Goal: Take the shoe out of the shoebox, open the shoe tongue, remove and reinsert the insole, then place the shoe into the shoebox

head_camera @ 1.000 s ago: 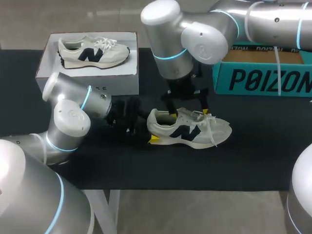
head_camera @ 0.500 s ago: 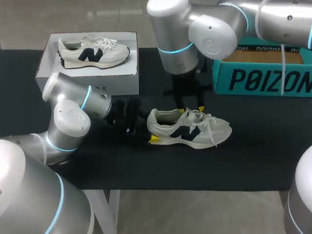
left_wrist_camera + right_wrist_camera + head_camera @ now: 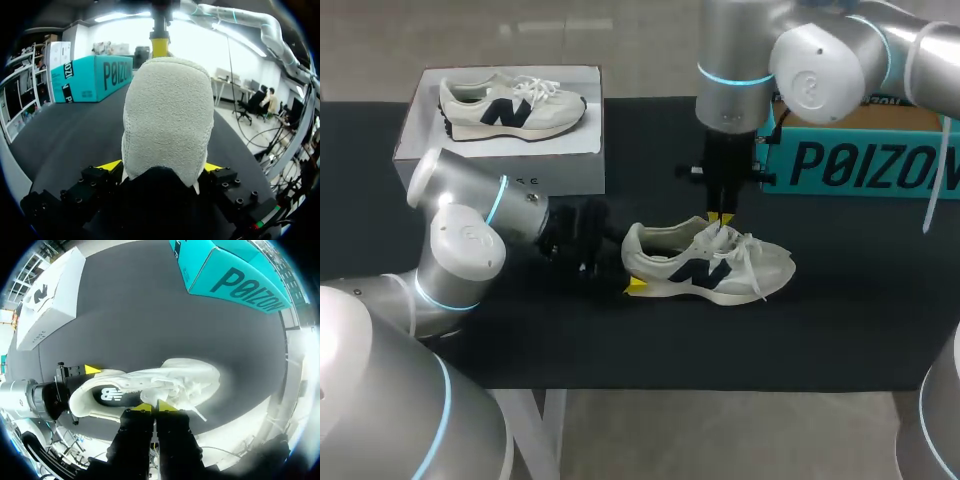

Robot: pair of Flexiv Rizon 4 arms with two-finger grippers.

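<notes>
While left gripper (image 3: 161, 168) clamps shoe (image 3: 705, 262) heel: lift tongue (image 3: 719, 237) slow, forward.
Right gripper (image 3: 720, 217): tips together at tongue; grasp unconfirmed.
Risk: laces (image 3: 751, 262) snag, shoe tips.

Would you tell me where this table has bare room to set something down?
Bare table lies between the shoe and the near edge, and past its toe, near the teal box. Crowded: between the white shoebox and the shoe, with left hand at heel, right hand at tongue.
</notes>
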